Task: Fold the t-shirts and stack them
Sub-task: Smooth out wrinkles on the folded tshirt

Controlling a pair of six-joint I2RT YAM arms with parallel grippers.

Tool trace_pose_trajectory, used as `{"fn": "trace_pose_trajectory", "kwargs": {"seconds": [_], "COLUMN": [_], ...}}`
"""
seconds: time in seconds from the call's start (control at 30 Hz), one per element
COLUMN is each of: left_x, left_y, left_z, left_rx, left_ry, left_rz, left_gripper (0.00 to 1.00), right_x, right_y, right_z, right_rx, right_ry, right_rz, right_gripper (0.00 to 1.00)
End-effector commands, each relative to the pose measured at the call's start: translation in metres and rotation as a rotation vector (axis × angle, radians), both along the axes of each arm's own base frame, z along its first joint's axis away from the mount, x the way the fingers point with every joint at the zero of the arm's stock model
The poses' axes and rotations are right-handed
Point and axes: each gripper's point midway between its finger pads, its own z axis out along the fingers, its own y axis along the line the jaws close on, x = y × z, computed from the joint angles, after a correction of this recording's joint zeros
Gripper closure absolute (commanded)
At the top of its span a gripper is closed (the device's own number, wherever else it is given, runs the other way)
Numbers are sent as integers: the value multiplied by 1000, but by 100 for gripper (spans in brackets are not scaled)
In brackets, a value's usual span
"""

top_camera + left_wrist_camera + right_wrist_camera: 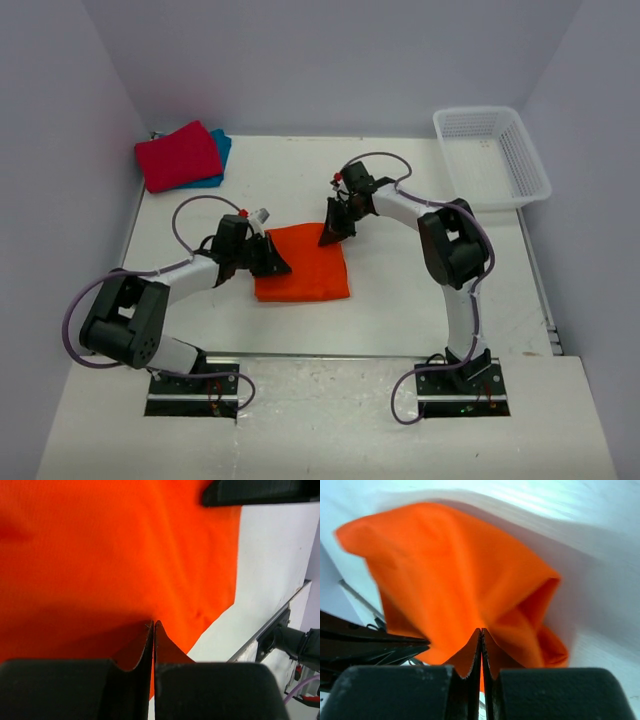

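Orange shirt lies between the grippers from above: left gripper at its left edge, right gripper at its far corner; red shirt atop teal shirt well beyond the left gripper. Left wrist: jaws clamped on the orange shirt. Right wrist: jaws pinch a raised fold.

far-left corner: crimson shirt on teal shirt | far-right: basket | table between: free
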Motion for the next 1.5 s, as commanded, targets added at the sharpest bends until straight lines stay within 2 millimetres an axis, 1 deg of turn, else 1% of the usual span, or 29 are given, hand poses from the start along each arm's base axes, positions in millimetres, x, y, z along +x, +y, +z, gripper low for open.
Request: {"fn": "trace_pose_trajectory", "kwargs": {"seconds": [0.0,0.03,0.1,0.2,0.23,0.27,0.33,0.47,0.57,0.6,0.67,0.7,0.8,0.83,0.9,0.93,0.97,1.0,1.03,1.07,1.13,1.17,1.2,1.23,1.27,1.33,1.37,1.4,1.47], "left_x": [-10,-18,-25,-38,-40,-46,-49,-59,-69,-75,-81,-87,-91,-91,-80,-75,-66,-61,-58,-46,-36,-27,-23,-19,-10,-4,2,5,13], "left_y": [-1,3,8,20,22,29,33,45,53,57,61,62,57,53,52,53,52,54,59,56,56,57,57,59,56,52,50,49,45], "left_z": [10,3,3,-9,-11,-20,-25,-40,-54,-61,-68,-73,-73,-68,-57,-51,-37,-30,-23,-6,12,27,34,37,51,51,56,54,45], "left_rx": [-29,-22,-14,30,39,77,98,162,196,211,226,228,192,177,184,194,196,207,235,225,227,238,236,253,245,249,247,250,258], "left_ry": [-58,-42,-41,1,15,58,81,128,160,178,198,213,215,201,164,140,101,85,67,19,-32,-63,-81,-84,-112,-101,-108,-102,-82], "left_rz": [-16,-9,8,52,63,85,100,132,152,155,159,157,135,115,118,117,121,128,144,146,150,169,172,178,184,170,170,167,159], "left_gripper": [100,100,100,100,100,100,100,100,100,100,100,100,100,100,100,100,100,100,100,100,100,100,100,100,100,100,100,100,100], "right_x": [-4,-3,0,1,2,0,-4,-14,-19,-19,-22,-20,-21,-21,-18,-17,-17,-16,-14,-13,-12,-9,-9,-8,-7,-9,-13,-15,-20], "right_y": [-8,-16,-27,-39,-42,-42,-42,-50,-50,-53,-57,-56,-54,-54,-52,-51,-49,-49,-48,-47,-46,-44,-44,-44,-43,-41,-39,-40,-42], "right_z": [-6,-14,-23,-29,-36,-37,-43,-62,-67,-69,-72,-69,-69,-68,-65,-58,-55,-50,-38,-31,-16,2,11,21,40,57,70,75,84], "right_rx": [-10,-47,-93,-154,-182,-182,-179,-224,-223,-234,-245,-234,-219,-215,-204,-188,-182,-174,-156,-146,-131,-111,-105,-95,-76,-47,-20,-13,2], "right_ry": [57,59,63,63,65,74,96,135,150,149,150,138,139,139,127,111,104,92,65,48,12,-26,-40,-57,-88,-115,-128,-134,-149], "right_rz": [-48,-75,-120,-150,-155,-149,-136,-137,-123,-127,-134,-137,-135,-133,-128,-118,-113,-109,-100,-94,-85,-82,-79,-77,-78,-70,-60,-59,-58], "right_gripper": [100,100,100,100,100,100,100,100,100,100,100,100,100,100,100,100,100,100,100,100,100,100,100,100,100,100,100,100,100]}}
